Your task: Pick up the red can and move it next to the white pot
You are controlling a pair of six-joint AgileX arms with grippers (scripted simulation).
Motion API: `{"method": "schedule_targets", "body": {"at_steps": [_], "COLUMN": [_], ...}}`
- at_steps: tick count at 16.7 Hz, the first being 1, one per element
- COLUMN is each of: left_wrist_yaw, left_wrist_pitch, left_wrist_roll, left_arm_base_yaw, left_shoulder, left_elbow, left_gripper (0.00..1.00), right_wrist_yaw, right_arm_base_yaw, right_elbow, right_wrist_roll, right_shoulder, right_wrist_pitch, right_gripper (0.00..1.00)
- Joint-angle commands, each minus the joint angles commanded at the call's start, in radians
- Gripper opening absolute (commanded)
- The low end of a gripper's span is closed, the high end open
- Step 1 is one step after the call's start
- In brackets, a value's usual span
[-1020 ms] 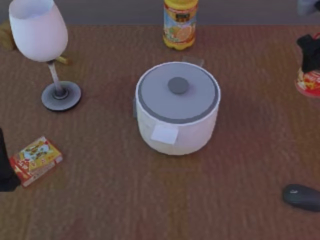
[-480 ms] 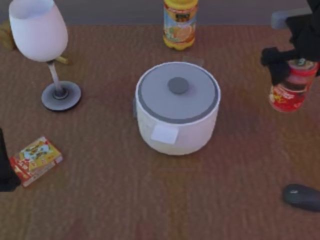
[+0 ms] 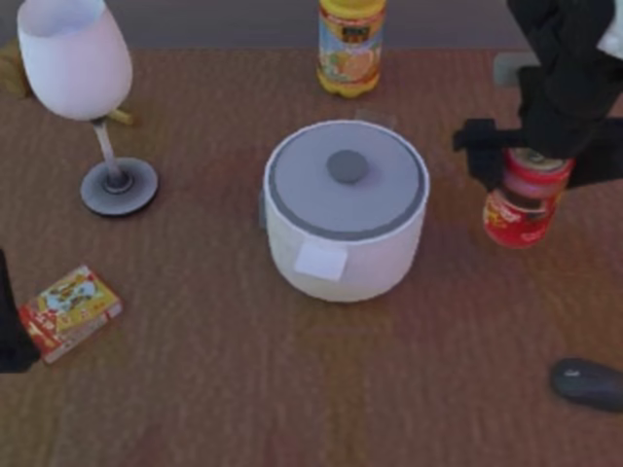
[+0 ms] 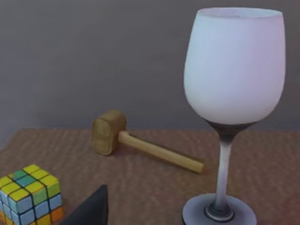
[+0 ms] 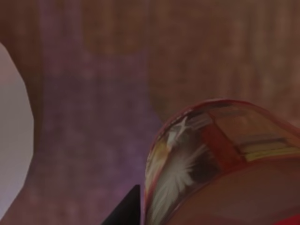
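Your right gripper (image 3: 531, 156) is clamped on the small red cylindrical can (image 3: 524, 202), carried top-down at 3 o'clock of the large round white pot (image 3: 346, 209), kept apart to clear its wall.

- The red can (image 3: 524, 199) sits right of the white pot (image 3: 346, 209); its top is partly covered by the right gripper (image 3: 533, 146), whose fingertips cannot be made out against the dark arm.
- In the right wrist view the red can (image 5: 225, 164) is cut by the frame, and only a pale sliver of the white pot (image 5: 14, 136) shows.
- The juice bottle (image 3: 351, 44) behind the pot loses its top to the frame edge.
- The left arm (image 3: 10, 326), far left of the pot, is mostly out of frame.
- The wine glass (image 3: 78, 68) hides most of the wooden mallet (image 3: 122, 118).
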Motion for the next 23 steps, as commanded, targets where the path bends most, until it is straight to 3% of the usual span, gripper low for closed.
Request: {"method": "schedule_targets", "body": {"at_steps": [17, 23], "left_wrist_yaw": [0.0, 0.0], "left_wrist_pitch": [0.0, 0.0], "left_wrist_roll": [0.0, 0.0], "left_arm_base_yaw": [0.0, 0.0], "left_shoulder": [0.0, 0.0], "left_elbow": [0.0, 0.0], "left_gripper": [1.0, 1.0], "right_wrist_yaw": [0.0, 0.0], "right_arm_base_yaw": [-0.002, -0.002], "right_elbow": [-0.098, -0.098], "right_wrist_roll": [-0.001, -0.001], "right_shoulder": [0.07, 0.07], "right_wrist_pitch": [0.168, 0.168], "right_gripper": [0.0, 0.45]}}
